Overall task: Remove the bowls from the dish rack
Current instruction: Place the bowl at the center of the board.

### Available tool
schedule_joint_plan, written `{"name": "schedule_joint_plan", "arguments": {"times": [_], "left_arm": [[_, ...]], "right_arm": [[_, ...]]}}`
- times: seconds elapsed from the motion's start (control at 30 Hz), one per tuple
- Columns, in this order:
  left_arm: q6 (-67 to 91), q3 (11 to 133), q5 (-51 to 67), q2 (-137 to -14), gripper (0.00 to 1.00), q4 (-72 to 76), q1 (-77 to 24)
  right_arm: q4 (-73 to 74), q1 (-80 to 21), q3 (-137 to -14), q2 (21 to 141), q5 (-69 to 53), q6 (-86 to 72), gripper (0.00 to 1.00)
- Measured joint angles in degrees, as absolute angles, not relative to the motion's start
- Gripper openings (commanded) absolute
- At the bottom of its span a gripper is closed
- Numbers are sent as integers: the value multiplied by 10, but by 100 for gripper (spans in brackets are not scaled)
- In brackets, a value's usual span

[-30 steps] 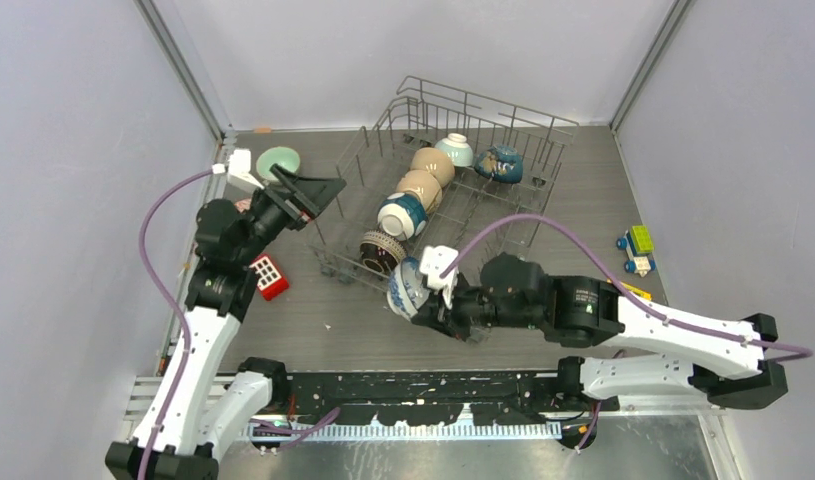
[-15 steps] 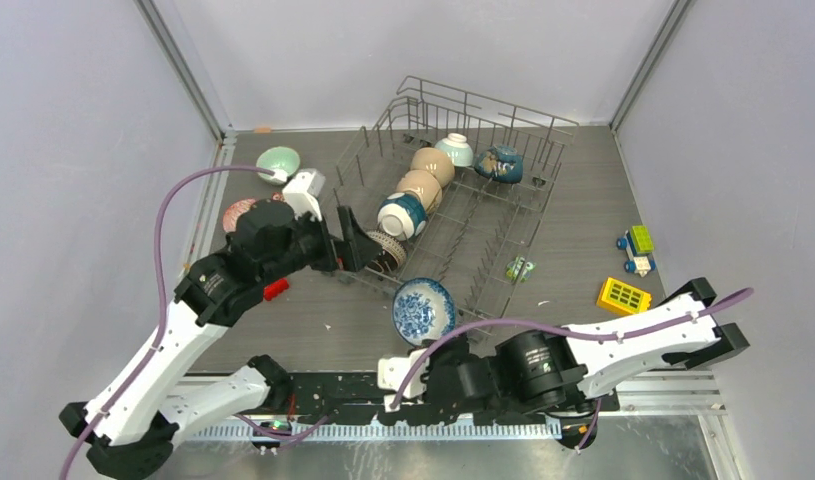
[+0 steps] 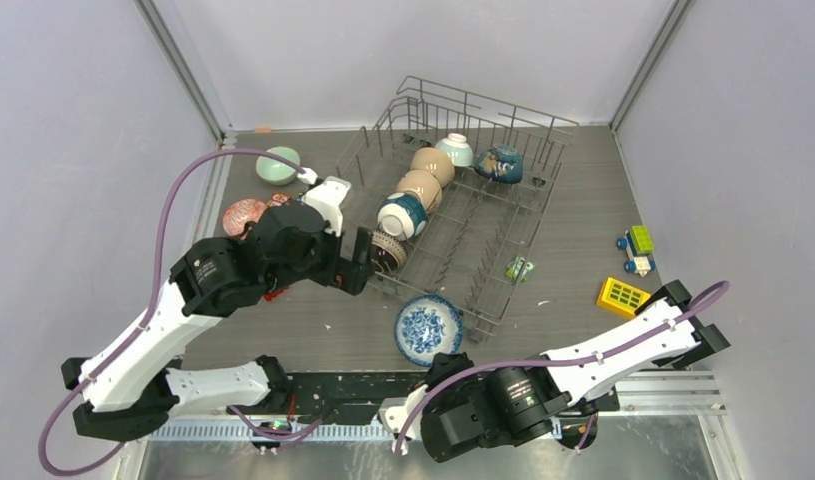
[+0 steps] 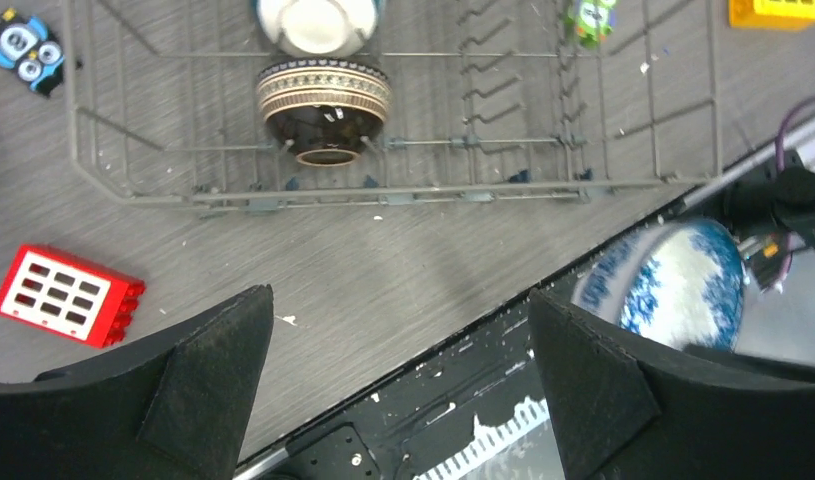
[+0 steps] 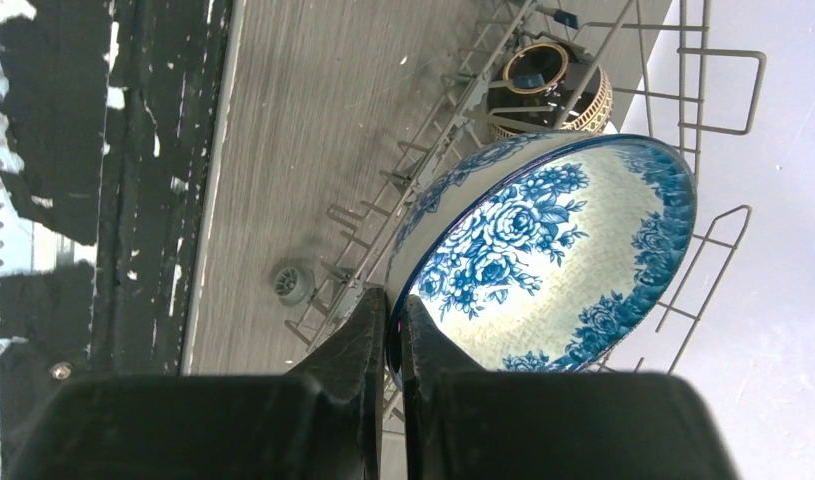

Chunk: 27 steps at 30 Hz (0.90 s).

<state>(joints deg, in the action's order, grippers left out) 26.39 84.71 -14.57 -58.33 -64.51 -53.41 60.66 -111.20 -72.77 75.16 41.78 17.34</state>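
My right gripper (image 5: 393, 300) is shut on the rim of the blue-white patterned bowl (image 5: 543, 250), which hangs in front of the dish rack (image 3: 483, 240) near the table's front edge (image 3: 428, 328). My left gripper (image 4: 398, 295) is open and empty, just left of the rack's front corner (image 3: 363, 258). Facing it, the dark brown ribbed bowl (image 4: 323, 100) stands on edge in the rack. Behind that come a white-teal bowl (image 3: 403, 213), two tan bowls (image 3: 420, 186), a pale one (image 3: 455, 149) and a dark blue one (image 3: 500, 163). On the table at the left sit a mint green bowl (image 3: 278, 165) and a pink-red bowl (image 3: 243, 215).
A red block (image 4: 68, 295) lies under my left arm, left of the rack. A green owl figure (image 3: 519, 268) shows through the rack's wires near its right edge; a yellow block (image 3: 623, 296) and a toy car (image 3: 636, 250) lie to the right of the rack. A black rail (image 4: 463, 400) runs along the front edge.
My right arm drew the blue-white bowl from the rack's front corner back toward the front edge. My left arm swung from the mint bowl over to the rack's front left corner.
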Motion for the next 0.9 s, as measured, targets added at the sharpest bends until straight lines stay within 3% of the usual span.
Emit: {"name": "schedule_joint_plan", "arguments": {"times": [0.37,0.9], "left_arm": [[237,942,-251,-716,97,-720,-789],[213,955,-235,-787,88,-744,-809]], "right_arm": [[638,-1128,-729,774,393,188,1],[648,-1136,-736,785,389,210,1]]}}
